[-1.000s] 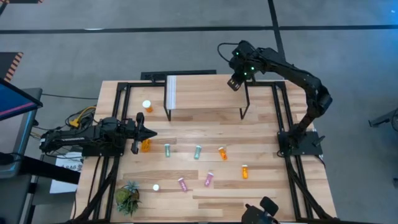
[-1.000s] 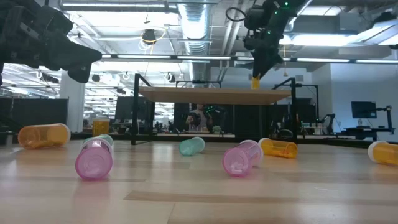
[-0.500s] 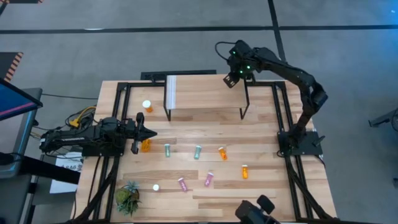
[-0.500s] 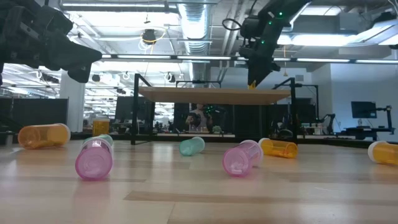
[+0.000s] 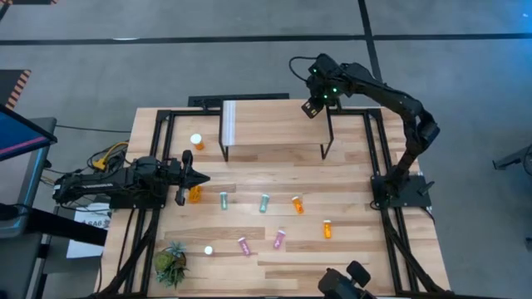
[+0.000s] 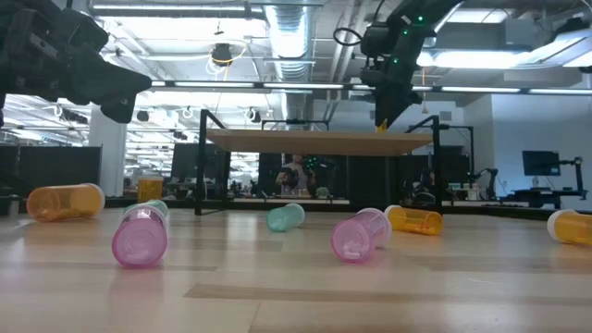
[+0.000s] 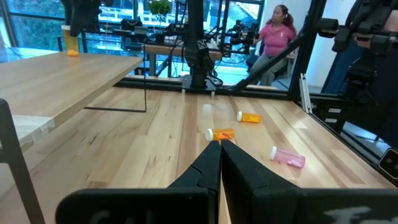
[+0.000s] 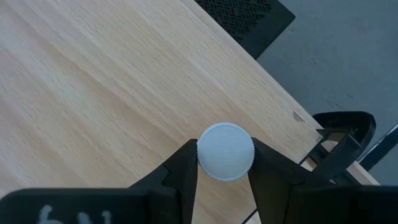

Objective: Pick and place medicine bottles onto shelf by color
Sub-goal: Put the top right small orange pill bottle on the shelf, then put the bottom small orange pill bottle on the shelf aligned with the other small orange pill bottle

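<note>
right gripper [image 8: 225, 163] holds an upright orange bottle [image 6: 381, 123] by its white cap [image 8: 225, 151], fingers closed on it, over the far right corner of the shelf [image 5: 274, 137]; in the last second it swung slightly outward and back, so the bottle looks about to be set down. left gripper [image 7: 220, 144] shut and empty, well above the counter [image 5: 349, 249] beside another orange bottle [image 5: 194, 193]. no readable labels or writing

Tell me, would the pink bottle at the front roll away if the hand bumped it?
Probably. The pink bottle lies on its round side on the flat table, so a sideways nudge should roll it. It looks like thin see-through plastic, so likely light.
</note>
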`<state>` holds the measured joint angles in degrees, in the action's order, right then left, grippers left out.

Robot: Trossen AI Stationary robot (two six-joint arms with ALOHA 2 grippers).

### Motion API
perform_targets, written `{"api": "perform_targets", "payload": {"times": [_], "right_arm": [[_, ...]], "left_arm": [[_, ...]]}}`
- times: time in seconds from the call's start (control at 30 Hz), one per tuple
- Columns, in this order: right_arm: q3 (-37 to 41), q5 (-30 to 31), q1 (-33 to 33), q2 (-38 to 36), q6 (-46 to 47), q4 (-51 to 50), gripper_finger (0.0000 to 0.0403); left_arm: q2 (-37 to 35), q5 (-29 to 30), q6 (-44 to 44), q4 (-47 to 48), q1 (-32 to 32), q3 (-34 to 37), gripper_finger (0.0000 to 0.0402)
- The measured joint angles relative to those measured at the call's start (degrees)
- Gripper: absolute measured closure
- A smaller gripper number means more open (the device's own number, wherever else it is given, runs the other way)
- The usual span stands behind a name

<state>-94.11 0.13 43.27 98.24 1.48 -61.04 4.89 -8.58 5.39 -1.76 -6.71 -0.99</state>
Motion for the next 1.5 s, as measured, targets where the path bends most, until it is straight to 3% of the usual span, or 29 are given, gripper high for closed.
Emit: {"api": "perform_targets", "payload": {"times": [0.83, 1.3, 1.5], "right_arm": [[0.11, 0.08, -0.12, -0.94, 1.55, 1.54, 0.0163], [0.07, 0.14, -0.24, -13.08, 3.04, 1.47, 0.0163], [0.0, 0.15, -4.64, -19.58, 2.6, -0.57, 0.0163]], "left_arm": [[-0.02, 0.0, 0.0, 0.0, -0.01, 0.0, 0.0401], [0.0, 0.0, 0.0, 0.01, -0.01, 0.0, 0.0401], [-0.02, 0.0, 0.0, 0.02, -0.01, 0.02, 0.0401]]}}
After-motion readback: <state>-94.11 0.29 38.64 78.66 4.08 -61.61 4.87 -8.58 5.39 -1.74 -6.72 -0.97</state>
